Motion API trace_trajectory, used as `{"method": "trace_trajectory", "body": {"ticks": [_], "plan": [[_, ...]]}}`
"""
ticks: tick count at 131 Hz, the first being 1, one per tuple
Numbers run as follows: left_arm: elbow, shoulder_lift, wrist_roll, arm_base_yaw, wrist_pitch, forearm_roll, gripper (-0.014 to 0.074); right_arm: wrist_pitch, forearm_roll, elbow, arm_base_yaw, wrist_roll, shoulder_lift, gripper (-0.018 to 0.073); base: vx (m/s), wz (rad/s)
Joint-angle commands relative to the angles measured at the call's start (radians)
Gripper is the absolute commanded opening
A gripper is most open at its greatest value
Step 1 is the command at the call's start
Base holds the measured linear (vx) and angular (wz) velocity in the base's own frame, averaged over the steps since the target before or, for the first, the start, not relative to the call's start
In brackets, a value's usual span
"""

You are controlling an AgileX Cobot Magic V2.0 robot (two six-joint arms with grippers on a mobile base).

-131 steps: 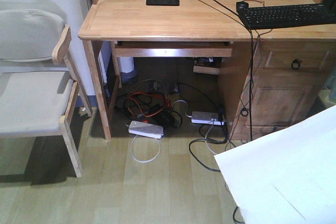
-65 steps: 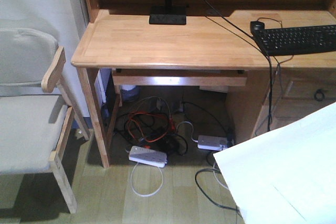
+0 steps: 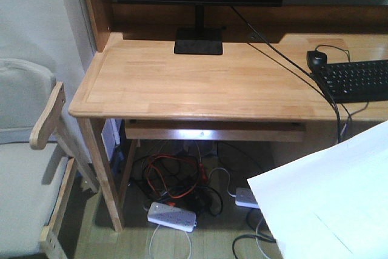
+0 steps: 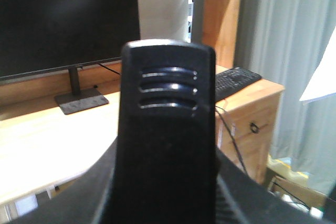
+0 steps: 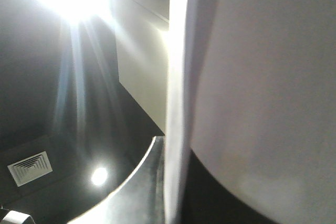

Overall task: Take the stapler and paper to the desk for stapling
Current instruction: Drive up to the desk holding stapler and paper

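A light wooden desk (image 3: 182,83) with visible grain and a rounded front edge spans the middle of the front view. A plain white sheet of paper (image 3: 333,204) sits off the desk, in the air at the lower right of that view. It is tilted, one corner points left, and a faint thin line crosses it. In the left wrist view a black stapler (image 4: 167,145) fills the centre, close and blurred, with three glossy ridges near its upper end.
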Motion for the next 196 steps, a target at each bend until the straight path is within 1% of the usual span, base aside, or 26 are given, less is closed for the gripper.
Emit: {"method": "trace_trajectory", "body": {"ticks": [1,121,196], "plan": [[-0.029,0.015,0.001,0.000,-0.122,-0.010,-0.0006,-0.040,0.005,-0.025,-0.007,-0.006,0.013,-0.0007,0.35,0.01],[-0.029,0.015,0.001,0.000,-0.122,-0.010,-0.0006,-0.040,0.005,-0.025,-0.007,-0.006,0.013,-0.0007,0.31,0.00],[-0.029,0.015,0.001,0.000,-0.122,-0.010,-0.0006,-0.040,0.005,-0.025,-0.007,-0.006,0.013,-0.0007,0.21,0.02]]}}
